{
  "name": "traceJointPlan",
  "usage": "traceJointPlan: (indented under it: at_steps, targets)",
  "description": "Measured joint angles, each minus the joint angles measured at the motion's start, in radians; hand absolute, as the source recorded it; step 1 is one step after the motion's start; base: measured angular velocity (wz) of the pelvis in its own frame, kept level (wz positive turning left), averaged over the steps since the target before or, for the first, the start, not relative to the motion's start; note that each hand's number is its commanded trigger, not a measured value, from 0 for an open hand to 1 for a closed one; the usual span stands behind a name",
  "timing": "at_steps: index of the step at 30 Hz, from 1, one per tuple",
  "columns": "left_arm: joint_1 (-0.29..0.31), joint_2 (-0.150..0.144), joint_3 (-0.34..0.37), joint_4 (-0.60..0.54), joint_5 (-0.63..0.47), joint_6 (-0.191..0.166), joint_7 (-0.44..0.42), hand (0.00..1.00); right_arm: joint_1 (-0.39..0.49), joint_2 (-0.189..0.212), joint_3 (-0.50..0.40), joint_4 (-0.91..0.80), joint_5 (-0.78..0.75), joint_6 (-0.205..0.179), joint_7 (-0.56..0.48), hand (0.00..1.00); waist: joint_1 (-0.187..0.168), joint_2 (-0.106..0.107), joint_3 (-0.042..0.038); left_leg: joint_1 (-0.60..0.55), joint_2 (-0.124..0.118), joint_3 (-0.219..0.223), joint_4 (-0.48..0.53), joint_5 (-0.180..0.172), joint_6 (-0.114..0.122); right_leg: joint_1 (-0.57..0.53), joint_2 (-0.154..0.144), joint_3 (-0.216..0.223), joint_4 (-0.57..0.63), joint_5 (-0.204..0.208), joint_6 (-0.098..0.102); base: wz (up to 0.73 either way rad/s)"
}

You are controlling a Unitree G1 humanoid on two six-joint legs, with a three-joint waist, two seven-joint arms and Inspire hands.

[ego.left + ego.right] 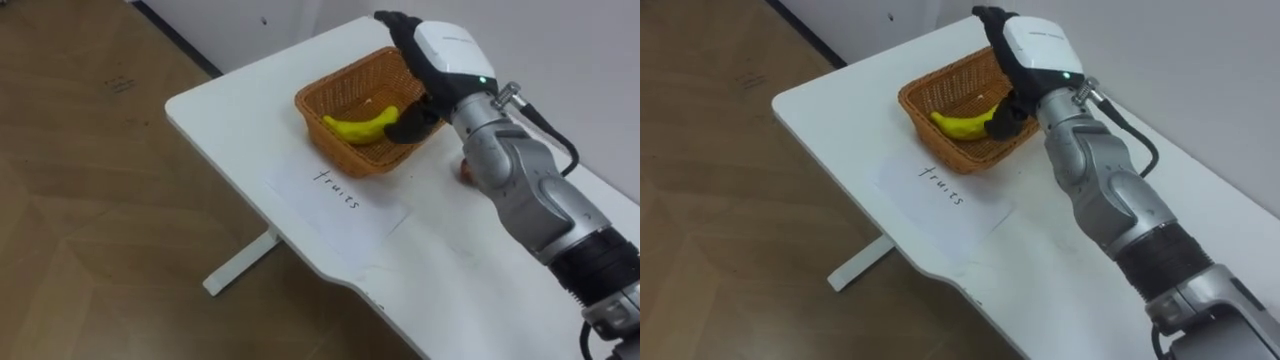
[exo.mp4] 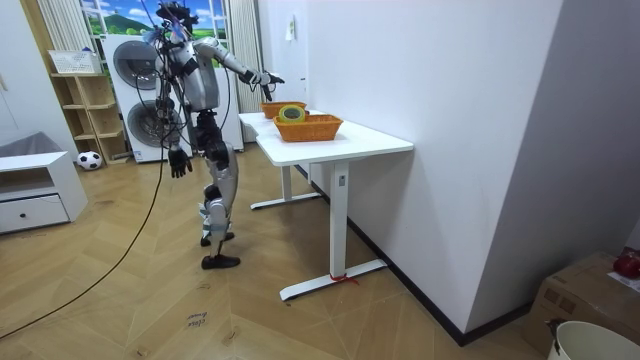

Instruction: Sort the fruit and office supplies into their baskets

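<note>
A: Starting left of the right hand?
B: Bare white table first. Then a paper label with handwriting, lying flat down-left of the hand, just in front of the wicker basket.

A: And the fruit?
B: Banana lying inside that basket, right beneath the hand. Right end hidden behind the dark thumb.

A: Gripped?
B: Seemingly not. Fingers stretched loosely out past the far rim, none curled round the banana. Cannot tell whether the thumb touches it.

A: Right of the hand?
B: A small orange thing on the table, mostly hidden behind the wrist. Too little showing to name.

A: From the room view?
B: Stands at the table's end, right arm stretched out over the far basket. Nearer the camera, a second wicker basket with a roll of tape in it. Left hand hanging by the hip, too small to tell its grip.
</note>
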Motion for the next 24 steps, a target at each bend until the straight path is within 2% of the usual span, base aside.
traceJointPlan:
  at_steps: [2, 4, 7, 9, 11, 13, 17, 22, 24]
  targets:
    - [0.0, -0.005, 0.001, 0.001, 0.0, 0.001, 0.006, 0.0, 0.0, 0.0, -0.021, 0.0, 0.006, -0.004, 0.0, 0.0, -0.013, 0.01, 0.0052, 0.001, 0.0, 0.004, 0.0, 0.0, 0.0, -0.001, 0.001, 0.03, -0.001, 0.0, 0.0, -0.05]
    - [0.002, -0.01, 0.0, -0.004, -0.001, 0.002, 0.011, 0.0, 0.0, 0.0, -0.053, -0.001, 0.017, -0.009, -0.001, 0.0, -0.025, 0.019, 0.0058, 0.001, 0.0, 0.006, 0.001, 0.0, 0.0, -0.005, 0.001, 0.045, 0.0, 0.0, 0.0, -0.02]
    - [0.01, -0.034, -0.005, -0.021, -0.007, 0.004, 0.041, 0.0, 0.0, 0.0, -0.11, -0.002, 0.119, -0.01, -0.018, 0.0, -0.046, 0.038, 0.0018, 0.002, -0.001, 0.008, 0.001, 0.0, 0.001, -0.005, 0.001, 0.053, 0.0, 0.0, 0.0, -0.02]
    - [0.01, -0.043, -0.016, -0.021, -0.007, 0.006, 0.053, 0.0, 0.0, 0.0, -0.129, -0.002, 0.18, -0.009, -0.032, 0.0, -0.058, 0.05, -0.0063, 0.003, 0.0, 0.013, -0.001, 0.0, 0.001, -0.005, 0.001, 0.053, 0.0, 0.0, 0.0, -0.02]
    - [0.011, -0.056, -0.017, -0.022, -0.005, 0.01, 0.065, 0.0, 0.0, 0.0, -0.155, -0.005, 0.248, -0.01, -0.036, 0.0, -0.091, 0.069, -0.0154, 0.004, 0.0, 0.019, 0.0, 0.001, 0.001, 0.0, 0.0, 0.053, 0.0, 0.0, 0.0, 0.11]
    - [0.021, -0.063, -0.017, -0.034, 0.004, 0.018, 0.072, 0.0, 0.0, -0.001, -0.175, -0.004, 0.298, -0.01, -0.045, 0.0, -0.103, 0.084, -0.0196, 0.005, 0.0, 0.03, 0.001, 0.002, 0.003, 0.0, -0.002, 0.056, 0.0, 0.0, 0.0, 0.02]
    - [0.042, -0.069, -0.016, -0.059, 0.02, 0.027, 0.085, 0.0, 0.0, -0.01, -0.238, 0.026, 0.42, -0.009, -0.056, 0.0, -0.126, 0.106, -0.0225, 0.006, -0.004, 0.03, 0.0, 0.004, 0.005, 0.0, -0.006, 0.056, -0.001, 0.0, 0.001, 0.0]
    - [0.047, -0.075, -0.027, -0.061, 0.012, 0.033, 0.085, 0.0, -0.001, -0.011, -0.275, 0.088, 0.581, -0.009, -0.081, 0.0, -0.148, 0.125, -0.0203, 0.006, -0.014, 0.026, 0.0, 0.008, 0.011, 0.004, -0.015, 0.053, -0.001, -0.003, 0.004, 0.04]
    - [0.046, -0.077, -0.037, -0.061, 0.012, 0.033, 0.085, 0.0, -0.001, -0.011, -0.276, 0.104, 0.613, -0.01, -0.088, 0.0, -0.15, 0.13, -0.0168, 0.006, -0.016, 0.029, 0.0, 0.009, 0.013, 0.003, -0.018, 0.052, -0.002, -0.004, 0.007, -0.02]
